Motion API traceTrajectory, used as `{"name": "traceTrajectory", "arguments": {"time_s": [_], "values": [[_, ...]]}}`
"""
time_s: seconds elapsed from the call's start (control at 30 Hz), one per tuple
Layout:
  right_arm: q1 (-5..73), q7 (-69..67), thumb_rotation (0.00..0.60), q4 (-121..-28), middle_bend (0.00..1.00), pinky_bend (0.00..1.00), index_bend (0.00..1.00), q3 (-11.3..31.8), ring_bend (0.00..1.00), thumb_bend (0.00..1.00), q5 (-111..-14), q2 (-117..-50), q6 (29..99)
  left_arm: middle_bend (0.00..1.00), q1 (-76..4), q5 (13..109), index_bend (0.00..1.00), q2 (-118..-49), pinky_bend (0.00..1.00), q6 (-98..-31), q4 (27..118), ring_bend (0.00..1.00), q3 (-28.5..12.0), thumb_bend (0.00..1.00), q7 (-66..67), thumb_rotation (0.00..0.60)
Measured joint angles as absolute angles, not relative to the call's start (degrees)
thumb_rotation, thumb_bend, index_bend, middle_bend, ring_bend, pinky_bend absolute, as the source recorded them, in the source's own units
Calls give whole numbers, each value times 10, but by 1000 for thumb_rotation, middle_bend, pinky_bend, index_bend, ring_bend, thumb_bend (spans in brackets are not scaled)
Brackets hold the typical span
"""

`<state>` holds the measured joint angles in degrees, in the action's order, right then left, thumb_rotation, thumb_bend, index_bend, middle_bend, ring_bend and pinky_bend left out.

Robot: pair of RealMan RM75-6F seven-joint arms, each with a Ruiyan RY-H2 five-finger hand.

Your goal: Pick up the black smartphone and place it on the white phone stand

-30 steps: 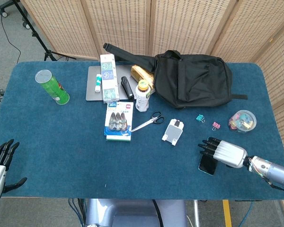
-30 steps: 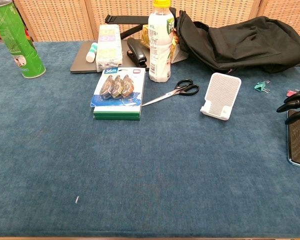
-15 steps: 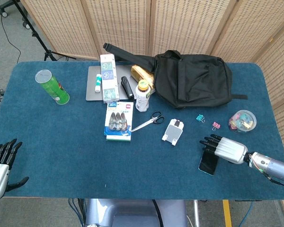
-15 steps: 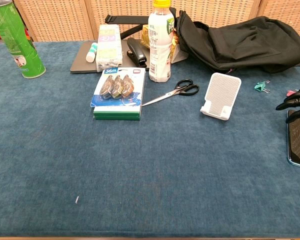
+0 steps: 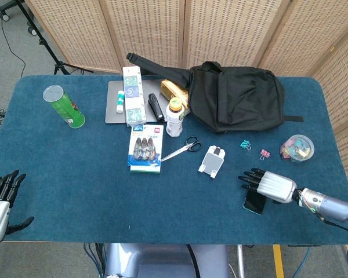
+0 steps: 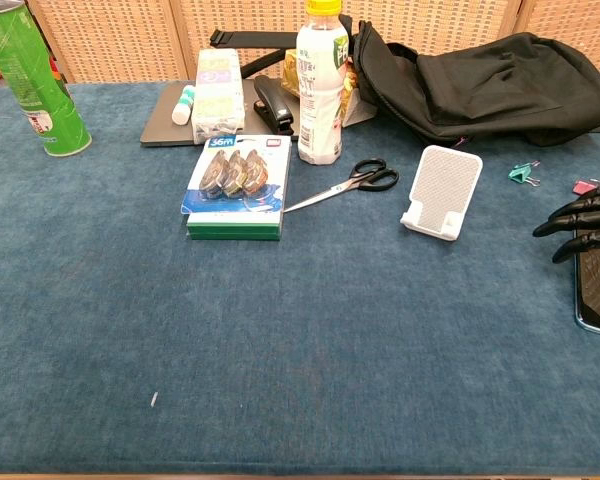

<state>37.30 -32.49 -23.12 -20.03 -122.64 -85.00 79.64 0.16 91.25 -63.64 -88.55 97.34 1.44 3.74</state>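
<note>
Blue "36m" tape pack [image 6: 235,185] lies left of white phone stand [image 6: 442,192]

A flat black glass-faced smartphone [image 5: 255,202] lies screen-up on the blue tabletop [image 5: 75,174], partly under my fingers [image 5: 250,178]; the white perforated plastic phone stand [image 5: 211,161] sits near, unloaded.

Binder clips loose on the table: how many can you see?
2: a teal binder clip right of the white phone stand, and a pink binder clip just right of it. The clear tub further right may hold more.
</note>
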Motion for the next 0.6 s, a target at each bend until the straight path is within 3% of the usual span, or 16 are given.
{"name": "traceTrajectory", "arguments": {"time_s": [0.27,0.37,0.43,0.6], "values": [[373,-333,600,-206,25,130,135,-213,0,0,-1216,-874,786,0,0,908,0,-636,0,-883,973,0,13,0,36,600],[372,-337,600,-201,73,135,171,-217,6,64,-1213,-879,785,0,-1,907,0,-637,0,-881,973,0,13,0,37,600],[372,-338,600,-197,133,182,240,-219,51,139,-1210,-883,786,0,-1,908,0,-636,0,-881,973,0,13,0,37,600],[366,-342,600,-184,409,394,478,-219,342,263,-1201,-894,801,0,0,907,0,-636,0,-882,972,0,14,0,35,600]]}}
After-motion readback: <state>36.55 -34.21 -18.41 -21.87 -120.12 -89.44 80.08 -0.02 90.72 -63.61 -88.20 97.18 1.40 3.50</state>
